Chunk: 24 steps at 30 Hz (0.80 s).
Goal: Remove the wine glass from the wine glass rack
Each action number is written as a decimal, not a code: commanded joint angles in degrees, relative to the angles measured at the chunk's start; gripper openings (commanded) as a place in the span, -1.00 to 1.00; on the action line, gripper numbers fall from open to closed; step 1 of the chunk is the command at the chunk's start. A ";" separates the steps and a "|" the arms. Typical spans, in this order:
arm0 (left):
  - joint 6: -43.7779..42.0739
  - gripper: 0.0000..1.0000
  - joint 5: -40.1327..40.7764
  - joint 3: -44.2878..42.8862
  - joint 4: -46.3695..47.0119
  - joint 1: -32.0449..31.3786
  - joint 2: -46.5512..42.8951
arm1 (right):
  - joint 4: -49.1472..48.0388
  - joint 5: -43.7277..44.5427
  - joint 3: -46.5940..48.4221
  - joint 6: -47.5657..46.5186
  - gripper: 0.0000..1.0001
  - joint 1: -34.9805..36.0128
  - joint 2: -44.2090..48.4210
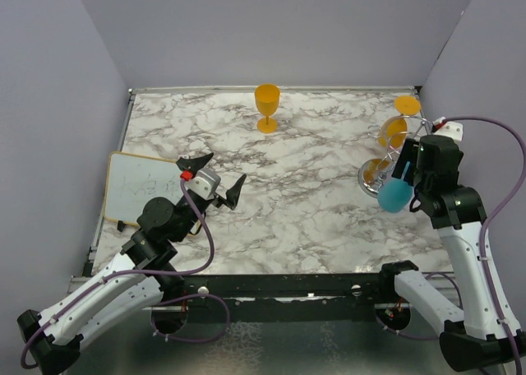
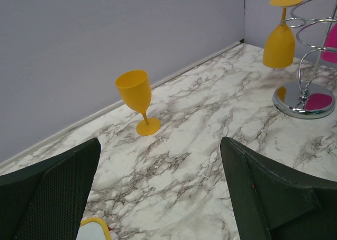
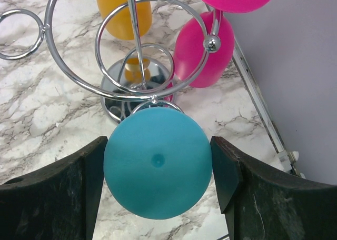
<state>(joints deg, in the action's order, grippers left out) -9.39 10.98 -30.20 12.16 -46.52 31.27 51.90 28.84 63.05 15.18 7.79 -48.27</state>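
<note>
Left gripper (image 2: 160, 141) hangs wide open and empty beside the whiteboard (image 1: 140, 186), whose faint scribbles are unreadable. Right gripper (image 3: 158, 145) has its fingers pressed on both sides of the teal wine glass (image 3: 158, 169), right at the near wire arm of the wine glass rack (image 2: 295, 104). Farther back, a yellow glass (image 1: 267, 105) stands upright.

The left arm (image 1: 99, 297) and the right arm (image 1: 470, 264) are each built of smooth white tube links between bulky black joint housings (image 1: 168, 217), and a thin lilac cable (image 1: 485, 120) loops loosely along each one. The left gripper (image 1: 223, 168) carries a silver-grey block (image 1: 206, 182) with a small red mark (image 1: 187, 176), and its black pointed fingers (image 2: 50, 195) show a fine mesh-like texture.
</note>
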 commanded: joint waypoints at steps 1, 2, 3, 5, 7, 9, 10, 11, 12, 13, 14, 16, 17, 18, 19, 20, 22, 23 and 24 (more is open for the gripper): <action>-0.39 0.99 0.97 0.32 1.39 -0.19 0.21 | 2.14 -1.93 3.29 -0.29 0.33 -0.23 1.91; -0.40 0.99 0.99 0.31 1.37 -0.23 0.21 | 2.46 -2.70 3.63 -0.58 0.33 -0.26 2.13; -0.42 0.99 1.00 0.31 1.37 -0.23 0.36 | 2.88 -3.30 4.06 -0.70 0.33 -0.25 2.21; -0.52 0.99 0.97 0.39 1.44 -0.24 0.57 | 3.58 -4.75 4.87 -1.31 0.33 -0.23 2.53; -0.46 0.99 0.97 0.32 1.37 -0.24 0.72 | 3.39 -7.73 5.23 -2.55 0.33 -0.24 3.07; -0.52 0.99 0.97 0.32 1.42 -0.24 0.99 | 2.95 -10.84 5.54 -3.62 0.33 -0.23 3.67; -0.48 0.99 0.99 0.38 1.38 -0.21 1.09 | 2.49 -13.01 5.59 -4.14 0.33 -0.23 3.86; -0.43 0.99 0.90 0.32 1.37 -0.23 1.30 | 2.12 -14.99 5.67 -4.44 0.33 -0.23 4.06; -0.39 0.99 0.84 0.37 1.37 -0.23 1.43 | 1.60 -17.37 5.69 -4.91 0.33 -0.23 4.11; -0.37 0.99 0.80 0.33 1.39 -0.24 1.57 | 1.10 -19.60 5.56 -5.23 0.33 -0.23 4.17; -0.30 0.99 0.75 0.28 1.37 -0.21 1.81 | 0.49 -22.14 5.50 -5.63 0.33 -0.23 4.08; 0.01 0.99 0.54 0.19 1.33 -0.23 2.38 | -0.48 -27.49 5.48 -6.17 0.33 -0.24 3.26; 0.32 0.99 0.39 0.10 1.32 -0.24 2.64 | -0.93 -29.47 5.50 -6.23 0.33 -0.26 2.80; 0.67 0.99 0.17 0.03 1.29 -0.24 2.92 | -1.47 -31.40 5.58 -6.11 0.33 -0.24 2.41; 1.19 0.99 -0.05 -0.15 1.28 -0.24 3.31 | -2.12 -33.20 5.54 -5.73 0.33 -0.23 1.99; 2.03 0.99 -0.30 -0.34 1.24 -0.19 3.74 | -3.04 -35.12 5.61 -4.97 0.33 -0.23 1.62; 4.76 0.99 -1.13 -1.27 1.16 -0.23 5.16 | -5.28 -38.79 5.68 -2.91 0.32 -0.23 0.91; 6.70 0.99 -1.93 -2.19 0.88 -0.21 6.14 | -6.64 -40.82 5.60 -1.77 0.32 -0.28 0.60; 9.18 0.99 -2.88 -3.20 0.56 -0.23 7.31 | -8.11 -42.58 5.48 -0.25 0.32 -0.24 0.29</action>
<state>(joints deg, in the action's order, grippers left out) -7.62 10.81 -30.24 12.14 -46.52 35.66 51.27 -2.09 67.24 11.05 7.79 -47.07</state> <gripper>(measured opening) 0.993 0.728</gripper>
